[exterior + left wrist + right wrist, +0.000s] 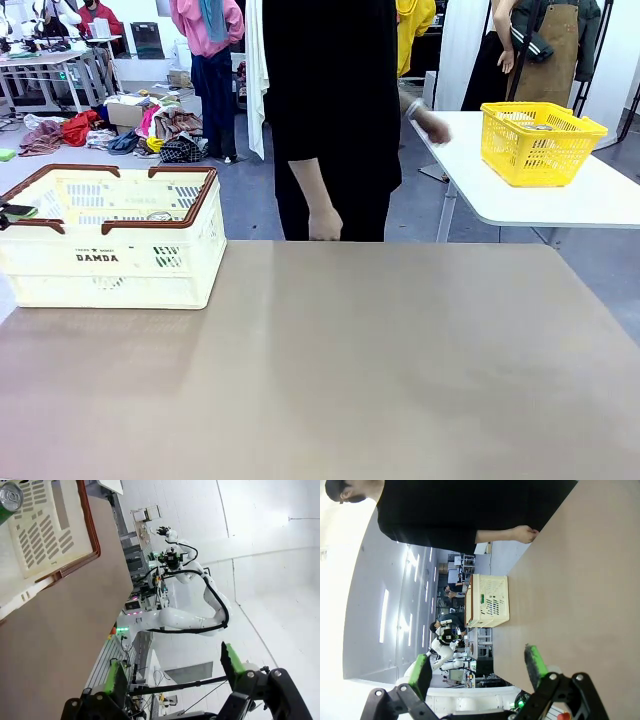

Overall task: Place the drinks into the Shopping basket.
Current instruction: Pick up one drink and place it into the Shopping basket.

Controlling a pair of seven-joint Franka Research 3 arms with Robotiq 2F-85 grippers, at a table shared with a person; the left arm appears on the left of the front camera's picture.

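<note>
The cream Shopping basket (pixel 110 255), with a brown rim and "DAMDA" on its side, stands at the table's far left. Close up in the left wrist view, a green drink can (pixel 10 499) with a silver top stands inside the basket (pixel 45 530). A small silver round (pixel 160 215) shows inside it in the front view. My left gripper (pixel 175 672) is open and empty, apart from the basket. My right gripper (pixel 479 669) is also open and empty, over bare table, with the basket (pixel 490 601) far off.
A person in black stands at the far edge, one hand (pixel 325 225) hanging by the table and the other (pixel 432 126) over a white side table (pixel 560 200). A yellow mesh basket (pixel 540 145) stands there. The dark thing by the basket's left rim is my left gripper's fingertip.
</note>
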